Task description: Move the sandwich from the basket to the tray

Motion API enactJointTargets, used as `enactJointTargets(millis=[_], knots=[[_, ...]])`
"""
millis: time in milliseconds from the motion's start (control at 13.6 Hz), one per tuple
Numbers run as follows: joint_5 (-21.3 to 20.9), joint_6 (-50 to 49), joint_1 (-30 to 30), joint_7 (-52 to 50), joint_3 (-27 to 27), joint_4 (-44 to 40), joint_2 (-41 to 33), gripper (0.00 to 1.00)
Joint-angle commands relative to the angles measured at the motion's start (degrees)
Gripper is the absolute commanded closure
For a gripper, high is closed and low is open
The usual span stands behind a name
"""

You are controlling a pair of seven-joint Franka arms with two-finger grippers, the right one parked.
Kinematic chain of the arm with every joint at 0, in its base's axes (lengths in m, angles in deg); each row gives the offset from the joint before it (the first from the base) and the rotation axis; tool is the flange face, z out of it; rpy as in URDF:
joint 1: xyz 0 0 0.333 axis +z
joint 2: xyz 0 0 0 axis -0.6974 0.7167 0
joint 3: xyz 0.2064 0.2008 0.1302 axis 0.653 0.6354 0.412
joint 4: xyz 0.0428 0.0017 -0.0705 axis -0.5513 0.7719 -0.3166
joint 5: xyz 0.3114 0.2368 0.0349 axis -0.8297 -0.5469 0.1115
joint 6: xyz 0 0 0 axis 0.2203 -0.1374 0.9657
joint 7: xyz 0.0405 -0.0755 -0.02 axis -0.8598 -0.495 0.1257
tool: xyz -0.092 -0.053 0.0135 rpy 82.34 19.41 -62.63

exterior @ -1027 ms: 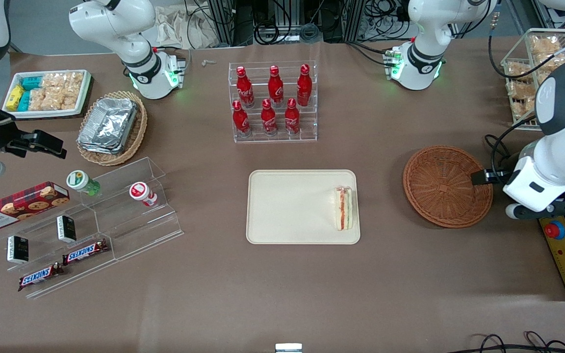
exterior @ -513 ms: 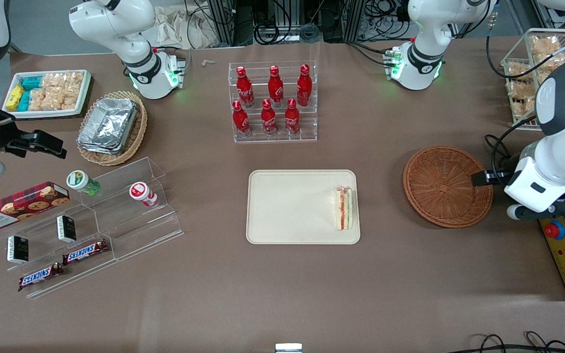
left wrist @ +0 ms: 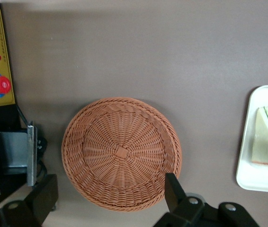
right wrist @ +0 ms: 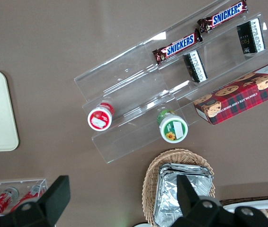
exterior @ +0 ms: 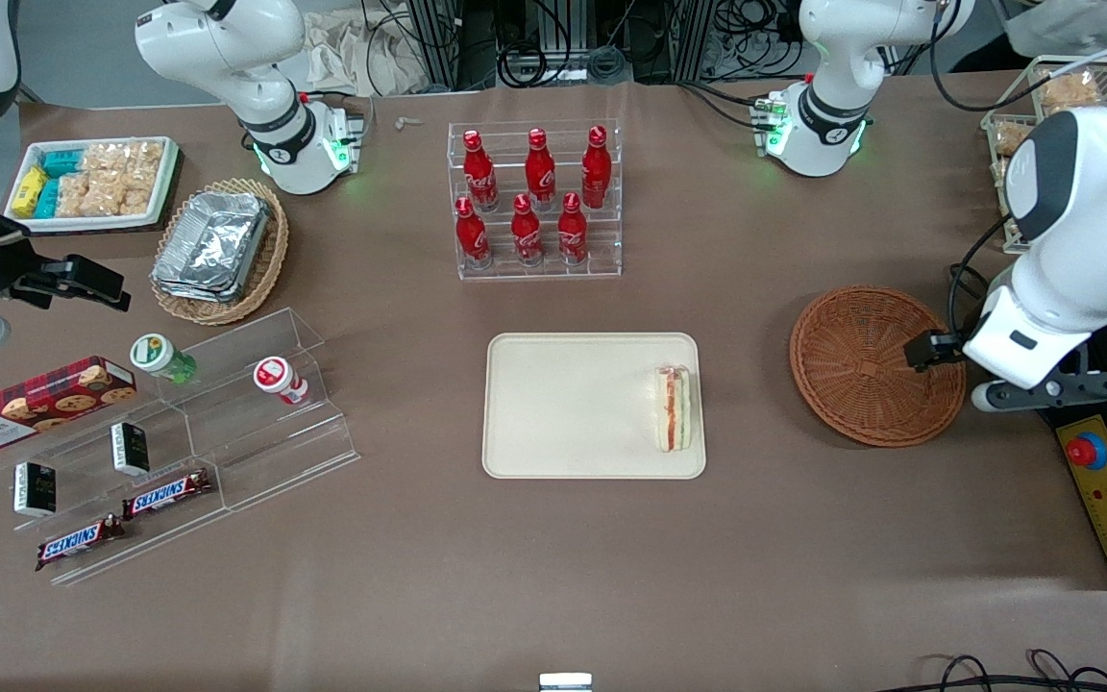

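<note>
The gripper (left wrist: 105,201) hangs above the basket (exterior: 876,365), with its fingers spread wide and nothing between them; this fits a claw that has no more load to carry. The basket below it is empty, so its woven bottom shows whole. The sandwich (exterior: 676,407) lies well away from the claw, away from the parked arm's end, flat on the tray (exterior: 573,404) and close to the tray rim that is nearest to the claw; I judge the placing is done, and only the retreat remains.
</note>
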Motion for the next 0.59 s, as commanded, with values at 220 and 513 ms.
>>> enactJointTargets(millis=[220,513], knots=[[3.7,-4.5,1.6,6.1,0.3,-5.8,-0.5,0.00],[3.6,-12.2,1.4,6.3,0.2,-13.5,3.1,0.00]])
